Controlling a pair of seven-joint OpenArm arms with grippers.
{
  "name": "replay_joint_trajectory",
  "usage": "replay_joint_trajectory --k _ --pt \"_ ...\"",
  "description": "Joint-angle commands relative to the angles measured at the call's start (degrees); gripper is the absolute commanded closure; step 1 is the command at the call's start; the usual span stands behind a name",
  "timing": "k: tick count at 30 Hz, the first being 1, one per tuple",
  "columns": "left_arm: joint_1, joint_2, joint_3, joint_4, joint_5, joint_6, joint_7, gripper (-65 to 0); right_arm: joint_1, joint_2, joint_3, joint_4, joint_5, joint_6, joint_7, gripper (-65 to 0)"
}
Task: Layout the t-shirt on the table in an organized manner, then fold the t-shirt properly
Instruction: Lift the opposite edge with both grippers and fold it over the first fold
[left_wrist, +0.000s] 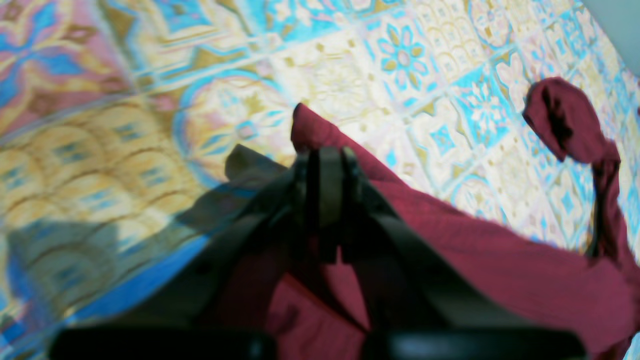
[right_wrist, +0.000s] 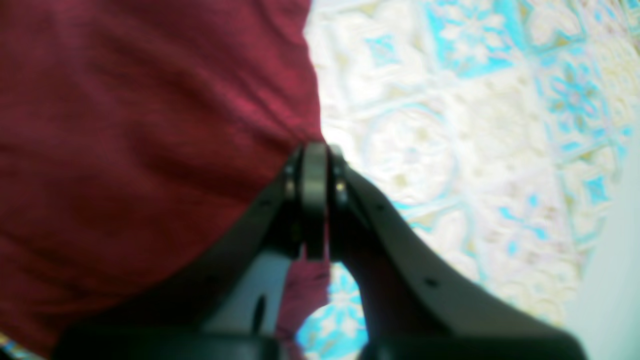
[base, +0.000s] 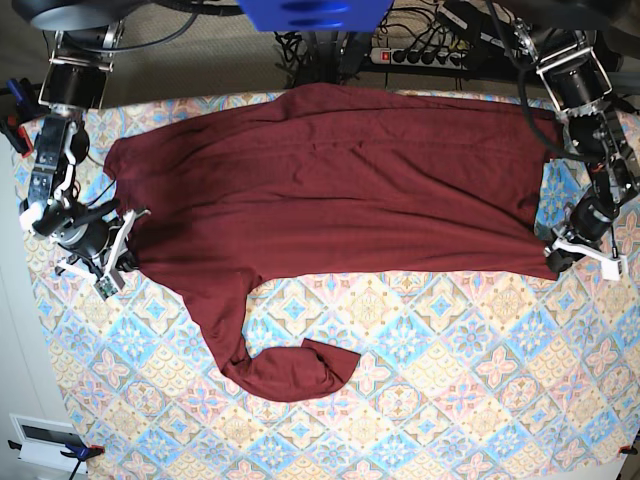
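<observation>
Left wrist view: the left gripper (left_wrist: 327, 165) has its fingers pinched together on a corner of the soft maroon t-shirt (left_wrist: 500, 255), held over the tiled table (left_wrist: 350, 65).

Right wrist view: the right gripper (right_wrist: 315, 170) is clamped on the knit edge.

Base view: the shirt lies spread, one sleeve curled. Pulling evenly outward, keeping the fabric low, would likely flatten it.

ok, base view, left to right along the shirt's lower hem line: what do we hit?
Right pincer, shut on the t-shirt's corner → t-shirt body spread across the table → left pincer, shut on the opposite corner. One sleeve hangs down toward the near edge, curled at its end, left of centre.
</observation>
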Motion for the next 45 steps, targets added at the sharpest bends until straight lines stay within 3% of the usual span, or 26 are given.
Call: replay_joint_trajectory --k 1,7,26,34,45 --pt "-0.5 -1.0 -0.3 1.2 -1.6 -0.4 -1.4 0.0 0.8 1.3 1.3 2.2 1.9 -0.3 1.2 0.0" --pt "1.2 -1.5 -2.8 1.2 -3.8 -0.4 -1.0 0.0 -3.8 1.4 5.0 5.9 5.0 -0.3 -0.1 0.0" --pt "10.8 -3.0 -5.4 10.5 -5.2 -0.4 -0.9 0.0 -14.6 1.6 11.4 10.0 5.0 -0.3 0.0 0.0" --pt "16.6 -4.0 -5.6 12.6 -5.2 -0.4 -0.9 0.0 -19.8 1.6 11.5 13.7 5.0 -0.3 -0.7 0.0" --pt "21.3 -4.0 -5.1 12.6 -4.7 -0.4 -0.9 0.0 -20.4 1.6 11.3 14.6 4.6 -0.3 -3.3 0.0"
